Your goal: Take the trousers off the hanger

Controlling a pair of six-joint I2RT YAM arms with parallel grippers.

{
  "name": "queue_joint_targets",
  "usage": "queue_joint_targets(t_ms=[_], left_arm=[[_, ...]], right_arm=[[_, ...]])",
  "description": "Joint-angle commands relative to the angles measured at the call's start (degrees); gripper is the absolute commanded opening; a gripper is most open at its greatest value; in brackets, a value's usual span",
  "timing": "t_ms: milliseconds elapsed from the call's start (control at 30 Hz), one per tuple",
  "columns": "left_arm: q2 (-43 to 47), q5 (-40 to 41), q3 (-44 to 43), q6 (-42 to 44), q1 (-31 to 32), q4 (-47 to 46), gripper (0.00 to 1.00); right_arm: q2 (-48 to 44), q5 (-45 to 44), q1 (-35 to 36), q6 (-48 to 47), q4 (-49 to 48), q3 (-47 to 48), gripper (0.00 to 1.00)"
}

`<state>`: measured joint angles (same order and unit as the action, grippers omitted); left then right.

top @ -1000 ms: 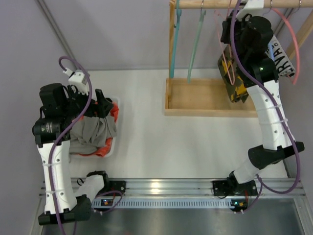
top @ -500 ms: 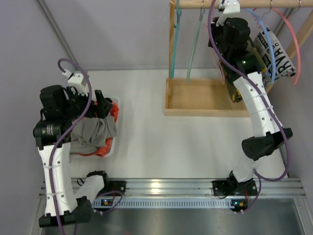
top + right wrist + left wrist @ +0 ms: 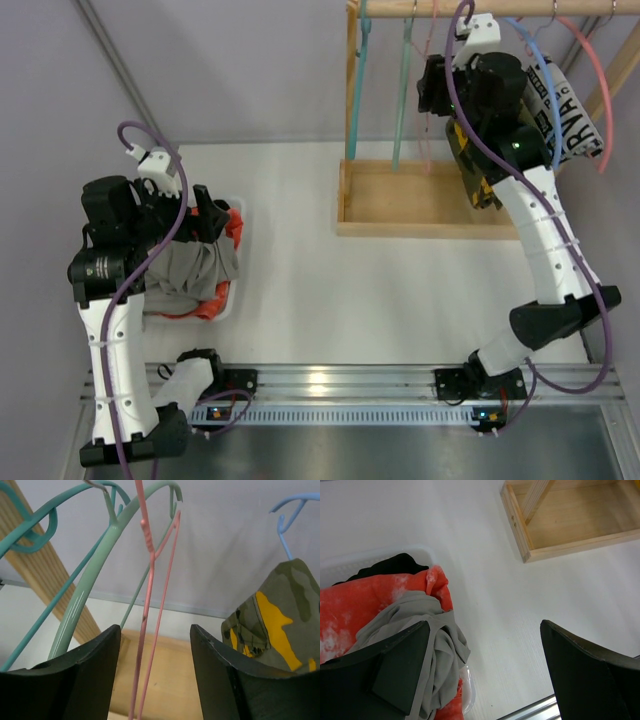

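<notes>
While left hand (image 3: 485, 666) gapes wide above grey trousers (image 3: 436, 630) heaped in basket (image 3: 370, 557), centre-left, right hand (image 3: 155, 676) stands wide astride pink hanger (image 3: 149, 580), upper right; camouflage trousers (image 3: 274, 622) hang just beside, on blue hanger (image 3: 286, 527).

The grey trousers (image 3: 196, 266) lie crumpled in a loose heap near the table's left edge, about midway along it, folds bunched and one end trailing toward the near edge (plain cloth, no pattern). The camouflage trousers (image 3: 274, 622), olive with yellow and black patches, are well apart from them at the far right corner. They hang in a narrow drape, their top folded over the lower bar of a blue hanger (image 3: 285, 542).
</notes>
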<state>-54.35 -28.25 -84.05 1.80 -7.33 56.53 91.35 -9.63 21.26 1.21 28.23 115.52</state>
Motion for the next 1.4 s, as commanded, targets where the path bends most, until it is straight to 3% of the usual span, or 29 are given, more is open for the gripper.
queue_joint_targets(t_ms=[0, 133, 333, 467, 667, 933, 1100, 1367], left_arm=[[0.47, -0.93, -1.64, -0.48, -0.05, -3.18, 0.98], [0.47, -1.54, -1.56, -0.75, -0.05, -3.27, 0.98], [0.56, -1.98, -1.47, -0.84, -0.05, -3.27, 0.98], [0.56, -2.51, -1.38, -0.84, -0.05, -3.27, 0.98], [0.73, -3.39, -0.5, -1.19, -0.05, -3.18, 0.98], [2.58, -3.22, 1.96, -0.57, -0.05, -3.89, 0.98], [2.84, -2.95, 2.23, -0.05, -0.05, -3.8, 0.98], [2.4, -3.48, 2.31, -0.83, -0.05, -4.59, 0.98]], right_arm=[[-9.16, 0.75, 0.63, 1.33, 0.24, -3.28, 0.59], [-16.01, 2.24, 0.37, 2.3, 2.53, -7.76, 0.66], [-22.27, 5.75, -1.65, 3.53, 7.01, -7.69, 0.85], [-23.15, 9.27, -7.71, 4.41, 11.05, -5.4, 0.92], [-21.22, 22.36, -22.27, 5.03, 13.87, -1.63, 0.81], [-15.15, 39.5, -39.42, 5.29, 13.17, 3.65, 0.84], [-11.47, 43.81, -44.28, 6.08, 11.24, 4.27, 0.84], [-6.19, 45.84, -44.11, 10.03, 6.05, 6.29, 0.81]])
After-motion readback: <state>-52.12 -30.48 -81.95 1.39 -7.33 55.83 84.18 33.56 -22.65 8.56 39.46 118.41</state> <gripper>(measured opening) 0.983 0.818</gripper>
